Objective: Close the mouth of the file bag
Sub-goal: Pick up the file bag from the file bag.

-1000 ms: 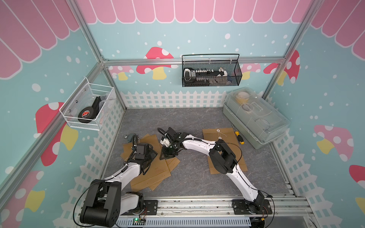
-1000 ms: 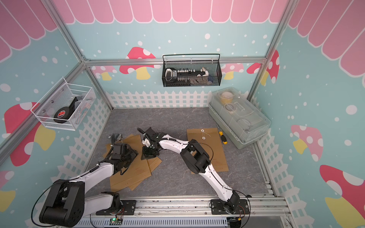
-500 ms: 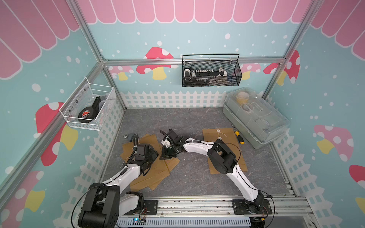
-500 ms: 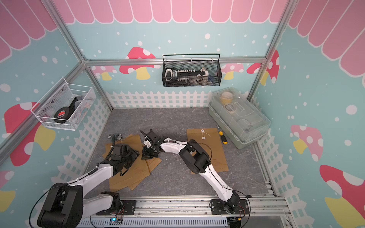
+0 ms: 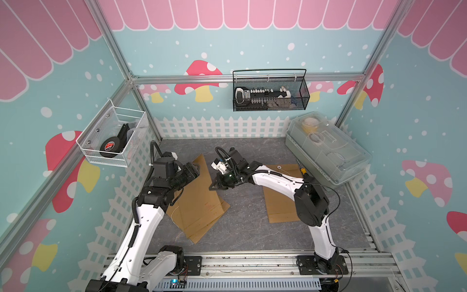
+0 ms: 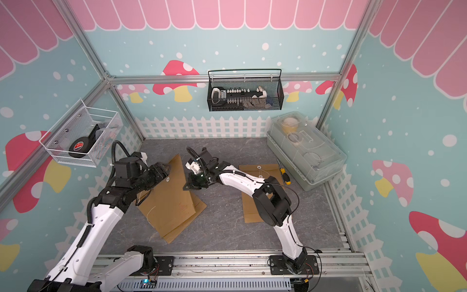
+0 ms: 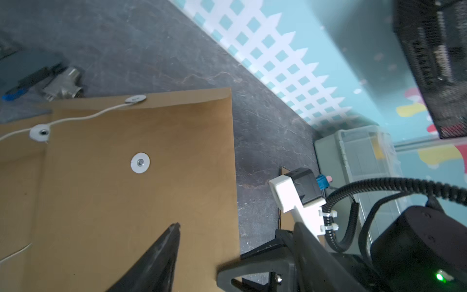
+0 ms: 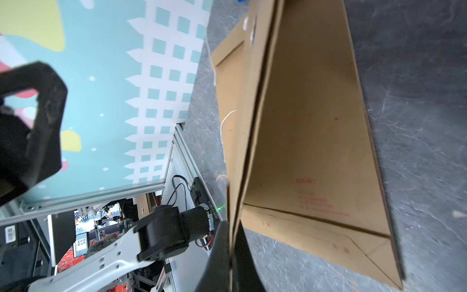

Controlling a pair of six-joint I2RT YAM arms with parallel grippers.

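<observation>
The right arm (image 5: 312,202) reaches from the front rail toward centre, elbow raised, forearm sloping down to a low, bent wrist. The right gripper (image 8: 231,254) has its jaws pressed together on one long edge of the file bag (image 8: 310,141), the edge nearest that arm. That side is lifted and the bag tilts.

In both top views the file bag (image 5: 202,194) sits left of centre on the grey floor (image 5: 252,227), over other brown bags (image 5: 202,230).

The left arm (image 5: 149,217) rises steeply, wrist turned toward the bag's far end. The left gripper (image 5: 195,169) has its jaws apart and holds nothing. One finger (image 7: 164,250) is over the bag's face; contact cannot be confirmed.
</observation>
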